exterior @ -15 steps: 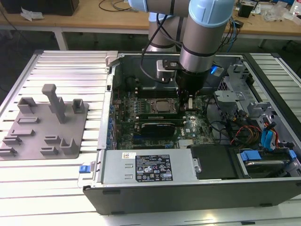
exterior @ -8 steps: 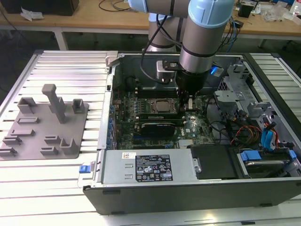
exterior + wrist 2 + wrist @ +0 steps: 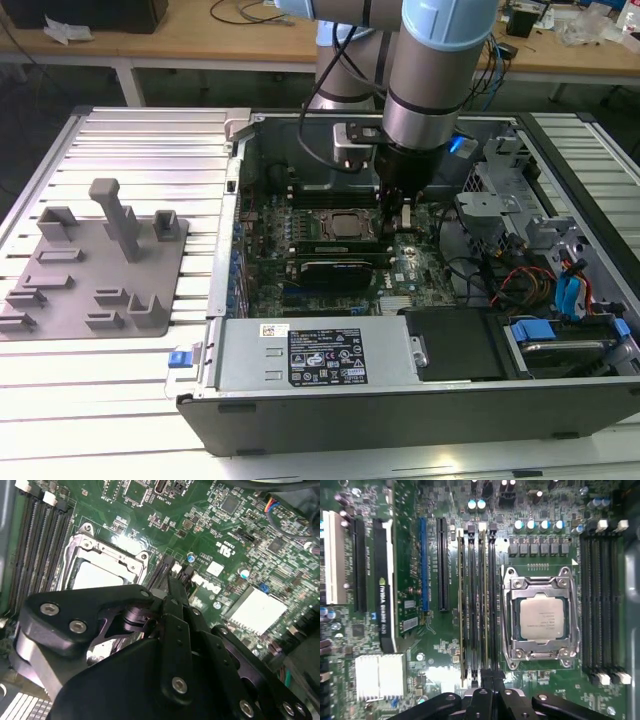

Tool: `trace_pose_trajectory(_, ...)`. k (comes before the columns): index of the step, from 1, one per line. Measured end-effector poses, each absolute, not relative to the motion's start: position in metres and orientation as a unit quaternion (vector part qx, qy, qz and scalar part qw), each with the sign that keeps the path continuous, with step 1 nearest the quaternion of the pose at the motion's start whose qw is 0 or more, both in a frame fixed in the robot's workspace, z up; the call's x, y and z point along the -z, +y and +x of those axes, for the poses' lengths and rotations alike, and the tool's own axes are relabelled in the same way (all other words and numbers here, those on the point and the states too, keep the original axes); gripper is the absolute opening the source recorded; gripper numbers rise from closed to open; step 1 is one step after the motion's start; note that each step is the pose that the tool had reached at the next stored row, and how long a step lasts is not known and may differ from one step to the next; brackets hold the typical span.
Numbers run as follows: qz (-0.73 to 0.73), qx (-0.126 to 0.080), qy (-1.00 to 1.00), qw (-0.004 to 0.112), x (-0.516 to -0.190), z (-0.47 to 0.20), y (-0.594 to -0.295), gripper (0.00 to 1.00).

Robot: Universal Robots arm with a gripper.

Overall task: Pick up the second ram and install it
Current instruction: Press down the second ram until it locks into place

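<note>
— Second ram (image 3: pixel 483 605), where did it sit?

— Edge-up in a slot of the bank between the processor socket (image 3: pixel 540 616) and the long black card slot (image 3: pixel 442 565), in the first wrist view. Another stick (image 3: pixel 464 605) stood two slots over, with an empty slot between them.

— And the gripper (image 3: pixel 487 678)?

— Down inside the open computer case (image 3: pixel 400 400), right at one end of that stick. Its fingers (image 3: pixel 173 587) were drawn together with no gap showing. Whether they pinched the board or only touched it, I couldn't tell.

— Any room around it?

— Tight. The socket's metal frame lay just beside the bank on one side, and the black-shrouded card (image 3: pixel 335 268) was near on the other. In the exterior view, the drive cage (image 3: pixel 500 215) and its cables crowded the exterior view's right, and the case wall (image 3: pixel 222 250) closed off the exterior view's left.

— Outside the case?

— The grey fixture plate (image 3: pixel 95 270) lay well apart, at the exterior view's left.
</note>
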State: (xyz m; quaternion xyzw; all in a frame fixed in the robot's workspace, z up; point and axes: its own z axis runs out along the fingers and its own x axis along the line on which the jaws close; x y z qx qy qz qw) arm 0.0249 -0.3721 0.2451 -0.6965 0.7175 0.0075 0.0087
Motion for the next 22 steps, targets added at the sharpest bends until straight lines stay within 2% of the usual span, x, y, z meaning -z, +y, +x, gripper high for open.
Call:
trace_pose_trajectory(11, -0.696, -0.007, 0.718, 0.008, -0.252, 0.017, -0.372, 0.08)
trace_pose_trajectory(22, -0.697, -0.004, 0.717, 0.012, -0.251, -0.036, -0.371, 0.08)
